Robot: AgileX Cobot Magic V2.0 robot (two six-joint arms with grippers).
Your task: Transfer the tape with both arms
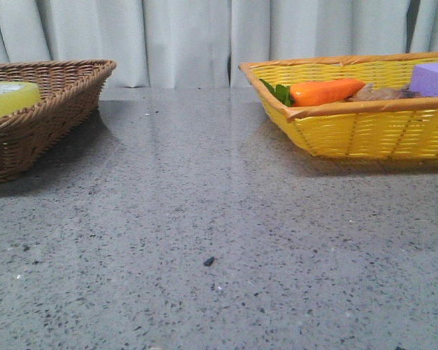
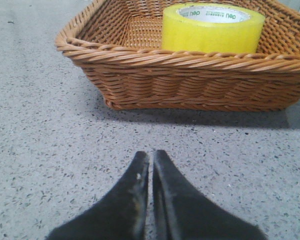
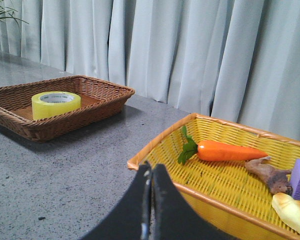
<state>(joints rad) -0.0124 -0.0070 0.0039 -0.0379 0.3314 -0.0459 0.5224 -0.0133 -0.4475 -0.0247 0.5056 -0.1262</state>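
The yellow tape roll (image 2: 212, 28) with a white core and green lettering lies flat in the brown wicker basket (image 2: 140, 60). It also shows in the front view (image 1: 7, 98) at the far left and in the right wrist view (image 3: 55, 104). My left gripper (image 2: 151, 155) is shut and empty, low over the table, a short way in front of the brown basket. My right gripper (image 3: 150, 169) is shut and empty, above the near corner of the yellow basket (image 3: 155, 155). Neither arm shows in the front view.
The yellow basket (image 1: 365, 131) at the right holds an orange carrot (image 1: 325, 92), a purple block (image 1: 432, 77), a brown root-like item (image 3: 267, 174) and a pale bread-like item (image 3: 292, 212). Grey curtains (image 1: 204, 36) hang behind the speckled grey table (image 1: 204, 219). A small dark speck (image 1: 209, 260) lies on the table.
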